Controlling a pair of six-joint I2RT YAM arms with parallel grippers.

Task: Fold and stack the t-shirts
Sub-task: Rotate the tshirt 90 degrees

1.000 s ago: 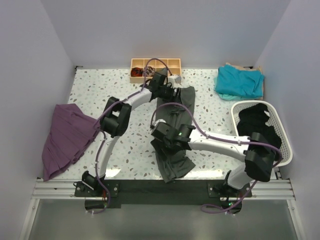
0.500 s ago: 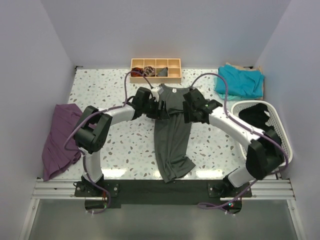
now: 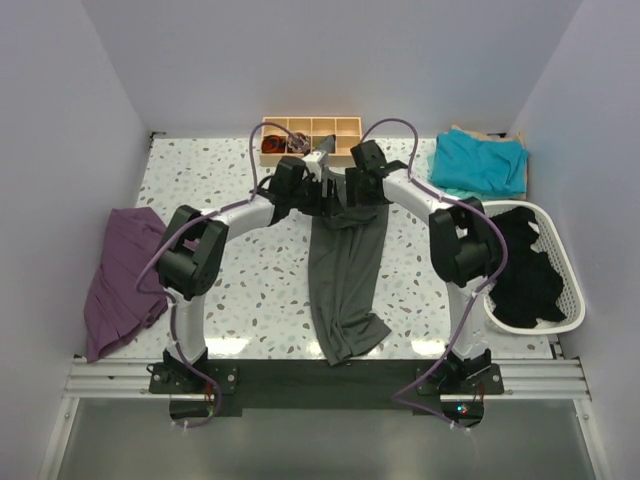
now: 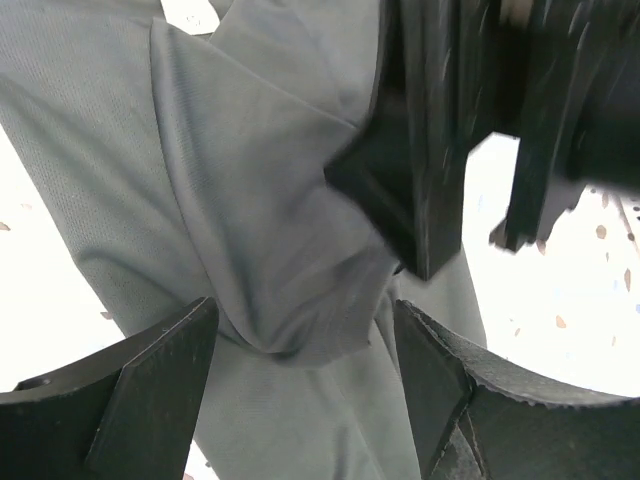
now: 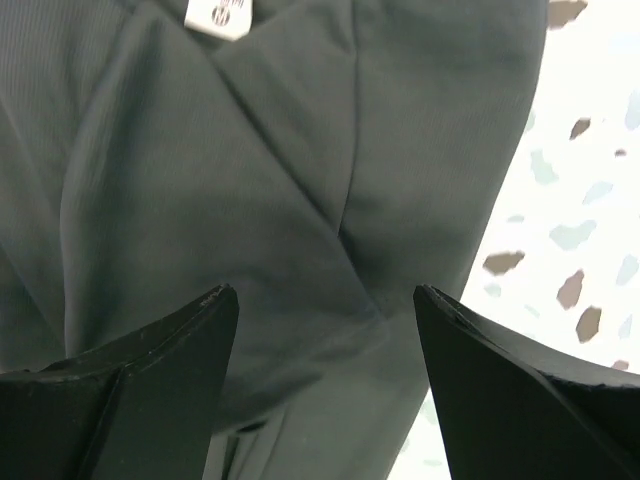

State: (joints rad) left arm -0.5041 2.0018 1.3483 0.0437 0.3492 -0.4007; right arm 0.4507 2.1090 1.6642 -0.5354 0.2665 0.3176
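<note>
The dark charcoal t-shirt lies in a long crumpled strip down the middle of the table, collar end far. My left gripper and right gripper meet over that far end, close to each other. In the left wrist view my gripper is open with a fold of grey cloth between the jaws, and the right gripper's black fingers hang just beyond. In the right wrist view my gripper is open over the cloth, near its white label. The teal t-shirt lies at the far right.
A wooden compartment tray stands at the back, just beyond both grippers. A white basket with dark clothes sits at the right edge. A purple garment lies at the left. Speckled tabletop shows on both sides of the shirt.
The right arm swung from the shirt's near middle to its far end. Both grippers then drew together further back, towards the tray. The shirt's far end is more bunched.
</note>
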